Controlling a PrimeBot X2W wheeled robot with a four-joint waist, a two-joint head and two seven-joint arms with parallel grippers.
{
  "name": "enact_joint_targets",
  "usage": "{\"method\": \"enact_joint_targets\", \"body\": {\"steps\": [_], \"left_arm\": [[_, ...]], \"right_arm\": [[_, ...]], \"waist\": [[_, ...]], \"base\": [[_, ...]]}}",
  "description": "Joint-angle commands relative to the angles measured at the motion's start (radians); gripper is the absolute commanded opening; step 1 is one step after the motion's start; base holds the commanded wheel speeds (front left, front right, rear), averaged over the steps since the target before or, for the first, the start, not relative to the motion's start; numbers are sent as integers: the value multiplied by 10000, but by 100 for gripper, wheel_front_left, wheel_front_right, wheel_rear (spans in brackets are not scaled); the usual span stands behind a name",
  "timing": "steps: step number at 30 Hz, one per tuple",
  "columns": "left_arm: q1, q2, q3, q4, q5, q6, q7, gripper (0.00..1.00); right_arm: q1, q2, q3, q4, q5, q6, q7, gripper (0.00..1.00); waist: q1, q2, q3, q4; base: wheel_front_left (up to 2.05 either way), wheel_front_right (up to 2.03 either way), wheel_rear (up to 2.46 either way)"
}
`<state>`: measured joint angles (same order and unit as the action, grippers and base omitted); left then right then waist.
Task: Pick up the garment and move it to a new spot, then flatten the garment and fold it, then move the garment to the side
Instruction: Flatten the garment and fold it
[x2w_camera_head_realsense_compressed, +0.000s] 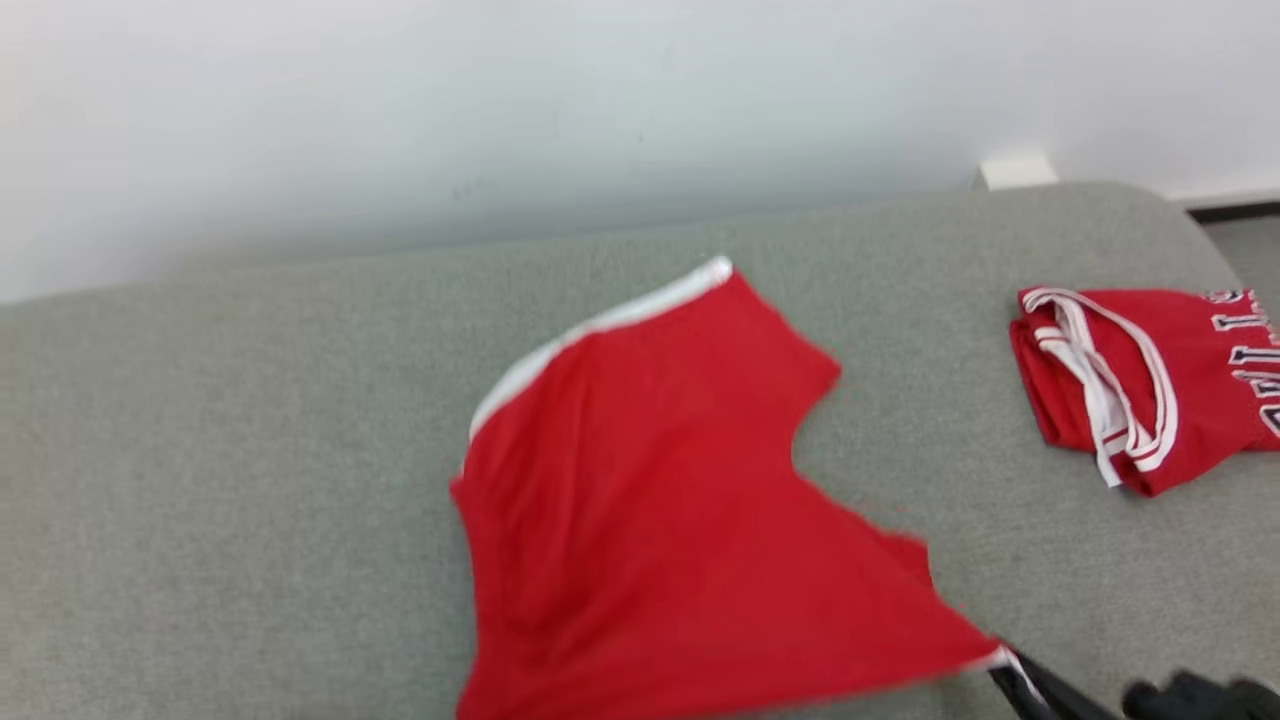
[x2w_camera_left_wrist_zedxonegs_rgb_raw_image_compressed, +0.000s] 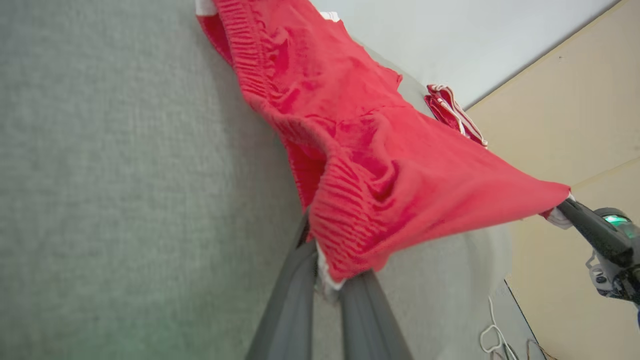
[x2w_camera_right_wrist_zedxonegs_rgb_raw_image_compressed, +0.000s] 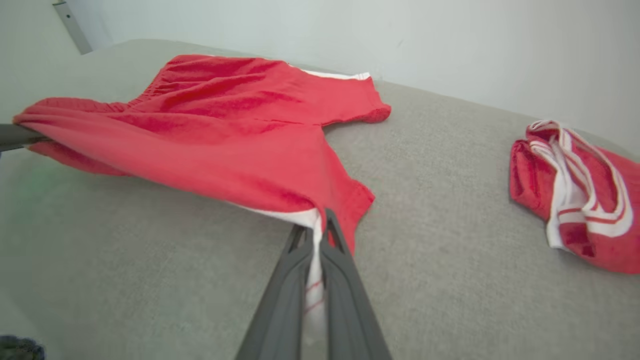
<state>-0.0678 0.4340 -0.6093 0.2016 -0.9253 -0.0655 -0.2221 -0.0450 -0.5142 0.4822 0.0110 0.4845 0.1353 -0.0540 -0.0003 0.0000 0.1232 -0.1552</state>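
The garment (x2w_camera_head_realsense_compressed: 650, 500) is a pair of red shorts with white trim, stretched taut between my two grippers. Its far leg rests on the grey padded surface (x2w_camera_head_realsense_compressed: 250, 450) and its near edge is lifted off it. In the left wrist view my left gripper (x2w_camera_left_wrist_zedxonegs_rgb_raw_image_compressed: 330, 280) is shut on the ribbed waistband corner of the garment (x2w_camera_left_wrist_zedxonegs_rgb_raw_image_compressed: 380, 165). My right gripper (x2w_camera_right_wrist_zedxonegs_rgb_raw_image_compressed: 315, 230) is shut on the white-trimmed hem of a leg of the garment (x2w_camera_right_wrist_zedxonegs_rgb_raw_image_compressed: 225, 125). In the head view the right gripper (x2w_camera_head_realsense_compressed: 1005, 662) pinches the cloth's lower right corner.
A folded red jersey (x2w_camera_head_realsense_compressed: 1140, 380) with white trim and lettering lies at the right end of the surface, apart from the shorts. A pale wall (x2w_camera_head_realsense_compressed: 600, 100) runs behind. The grey floor (x2w_camera_left_wrist_zedxonegs_rgb_raw_image_compressed: 575, 125) with a white cable (x2w_camera_left_wrist_zedxonegs_rgb_raw_image_compressed: 492, 335) lies past the surface's right edge.
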Motion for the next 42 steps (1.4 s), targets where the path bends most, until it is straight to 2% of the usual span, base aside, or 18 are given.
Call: {"method": "enact_joint_targets", "body": {"steps": [1,5,8,10,15,18,20,22,27,30,36,37,38,39,40,42], "left_arm": [[857,397,116,-528,-343,415,186,0],[2317,885,43,-2704,-838,1118,741,0],[2508,963,215,-3822,-1362,1311,1096,0],[2157,1027,389,-4246,-1585,1399,1376,0],[775,760,678,-4840,-2634,1373,2559,0],[-258,435,877,-4801,-3316,1534,3239,0],[-937,236,1046,-4591,-3671,1657,3594,0],[-1595,33,1182,-4255,-3843,1773,3783,0],[-2927,-495,1255,-3140,-3884,1782,3980,0],[-3527,-845,1211,-2476,-3824,1701,3938,0],[-4017,-1093,1166,-1695,-3715,1672,3902,0],[-4050,-1099,1126,-1589,-3676,1657,3918,0],[-4089,-1130,1090,-1503,-3684,1625,3942,0],[-4082,-1175,1092,-1419,-3735,1657,3934,5],[-4087,-1189,1100,-1374,-3717,1673,3890,27],[-4015,-1230,1072,-1316,-3680,1687,3838,100]], "right_arm": [[722,-443,-496,-538,175,-88,291,0],[2138,-765,-1312,-2325,387,-87,1241,0],[2342,-845,-1704,-3068,327,-78,1875,0],[1893,-883,-1728,-3307,283,-71,2299,0],[-9,-1262,-1393,-3332,374,-68,3309,0],[-1650,-1617,-882,-3057,499,-65,3939,0],[-2746,-1545,-510,-2755,894,-64,4310,0],[-3907,-1769,5,-2354,905,-64,4718,0],[-6166,-1481,864,-1154,1409,-64,5065,0],[-7134,-1363,1404,-429,1509,-64,5133,0],[-8193,-1198,2197,631,1687,-64,4987,0],[-8365,-1174,2340,797,1669,-64,4874,1],[-8514,-1159,2460,971,1654,-64,4753,17],[-8629,-1162,2613,1112,1627,-64,4594,41],[-8732,-1158,2677,1277,1571,-64,4386,100],[-8810,-1107,2793,1670,1578,-64,4124,100]], "waist": [[3,0,-553,-20],[3,0,-483,112],[3,0,-161,363],[3,0,164,560],[3,0,1220,1284],[3,0,1838,1694],[3,0,2219,1893],[3,0,2574,2081],[3,0,3215,2388],[3,0,3457,2480],[3,0,3644,2558],[3,0,3662,2579],[3,0,3680,2602],[3,0,3691,2622],[3,0,3697,2640],[3,0,3677,2666]], "base": [[0,0,0],[0,0,0],[0,0,0],[0,0,0],[0,0,0],[0,0,0],[0,0,0],[0,0,0],[0,0,0],[0,0,0],[0,0,0],[0,0,0],[0,0,0],[0,0,0],[0,0,0],[0,0,0]]}}
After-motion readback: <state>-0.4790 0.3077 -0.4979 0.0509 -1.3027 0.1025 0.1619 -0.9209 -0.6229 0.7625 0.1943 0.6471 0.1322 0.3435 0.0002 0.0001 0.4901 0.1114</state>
